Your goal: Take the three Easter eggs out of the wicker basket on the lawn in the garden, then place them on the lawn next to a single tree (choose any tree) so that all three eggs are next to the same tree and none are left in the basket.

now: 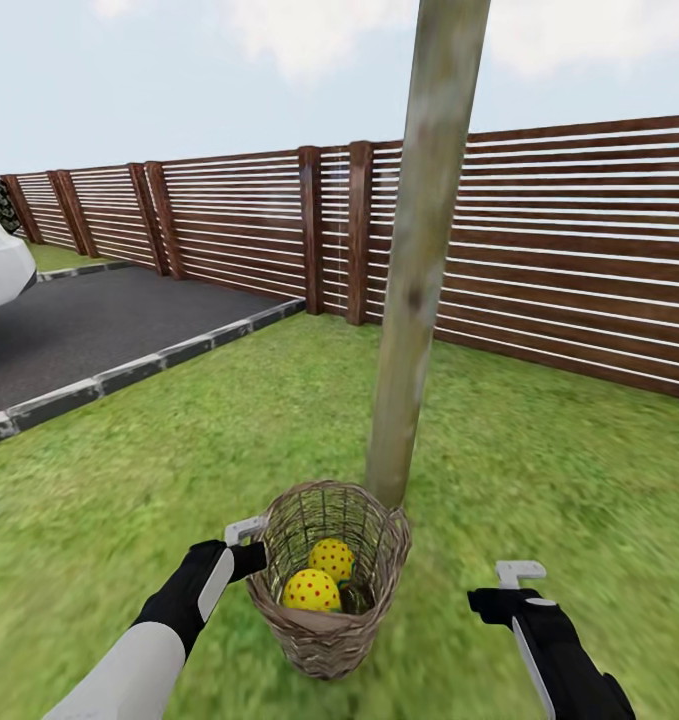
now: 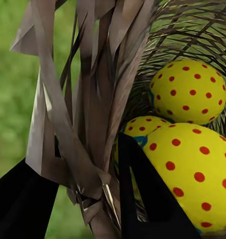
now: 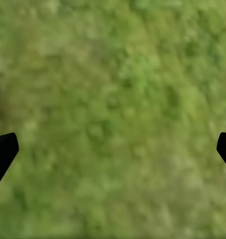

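now left gripper (image 1: 251, 556) clamps wicker basket (image 1: 329, 640) rim, eggs (image 1: 311, 590) inside.

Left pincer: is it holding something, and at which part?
The left pincer grips the basket at its rim, one finger inside by the eggs, the other outside.

The head camera looked forward and down over the wicker basket (image 1: 327, 600) beside the tree (image 1: 419, 260). The left wrist camera sat very close at that basket's rim (image 2: 93, 99), one jaw inside. The right wrist camera faced lawn (image 3: 122, 109) between wide jaws.
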Controlling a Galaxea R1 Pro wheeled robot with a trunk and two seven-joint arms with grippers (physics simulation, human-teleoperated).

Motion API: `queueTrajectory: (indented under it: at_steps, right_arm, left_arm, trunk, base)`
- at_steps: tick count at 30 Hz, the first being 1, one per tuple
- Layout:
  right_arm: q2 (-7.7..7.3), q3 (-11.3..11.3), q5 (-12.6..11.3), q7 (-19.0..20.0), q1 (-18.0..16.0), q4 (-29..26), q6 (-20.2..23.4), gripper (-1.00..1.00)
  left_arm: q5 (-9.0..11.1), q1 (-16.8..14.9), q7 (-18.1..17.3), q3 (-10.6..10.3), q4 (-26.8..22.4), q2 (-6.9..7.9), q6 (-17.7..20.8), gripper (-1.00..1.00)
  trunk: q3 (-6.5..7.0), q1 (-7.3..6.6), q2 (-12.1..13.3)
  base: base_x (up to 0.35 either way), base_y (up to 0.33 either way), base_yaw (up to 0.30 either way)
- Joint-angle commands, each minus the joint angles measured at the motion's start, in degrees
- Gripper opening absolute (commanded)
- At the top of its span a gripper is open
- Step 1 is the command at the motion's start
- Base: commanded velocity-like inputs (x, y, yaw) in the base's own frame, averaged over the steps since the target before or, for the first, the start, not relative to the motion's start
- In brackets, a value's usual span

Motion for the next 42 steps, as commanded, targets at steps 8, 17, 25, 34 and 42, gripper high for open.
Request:
queueTrajectory:
  at_steps: [8, 17, 25, 34, 42]
  right_arm:
    - [-0.05, -0.1, 0.6, 0.5, 0.0, -0.2, 0.3, 1.0]
    - [0.0, 0.2, 0.6, 0.5, 0.0, -0.1, 0.3, 1.0]
    - [-0.04, 0.2, 0.6, 0.6, 0.0, -0.1, 0.3, 1.0]
    - [-0.06, 0.2, 0.6, 0.6, 0.0, -0.1, 0.3, 1.0]
    - [-0.06, 0.1, 0.6, 0.6, 0.0, -0.1, 0.3, 1.0]
  left_arm:
    - [1.2, 0.0, 0.3, 0.2, -0.1, -0.06, 0.3, -1.0]
    - [1.2, 0.0, 0.3, 0.2, -0.1, -0.06, 0.3, -1.0]
    - [1.2, 0.0, 0.3, 0.1, -0.1, -0.06, 0.3, -1.0]
    - [1.1, 0.0, 0.3, -0.1, -0.1, -0.06, 0.3, 1.0]
    - [1.1, 0.0, 0.3, -0.1, -0.2, -0.06, 0.3, 1.0]
  trunk:
    - [-1.49, 1.75, -3.2]
    - [-2.39, 2.85, -5.3]
    - [-2.39, 2.85, -5.3]
    - [-2.39, 2.85, -5.3]
    - [-2.39, 2.85, -5.3]
  base:
    - [0.0, 0.0, 0.0]
    - [0.0, 0.0, 0.0]
    - [0.0, 0.0, 0.0]
    - [0.0, 0.0, 0.0]
    - [0.0, 0.0, 0.0]
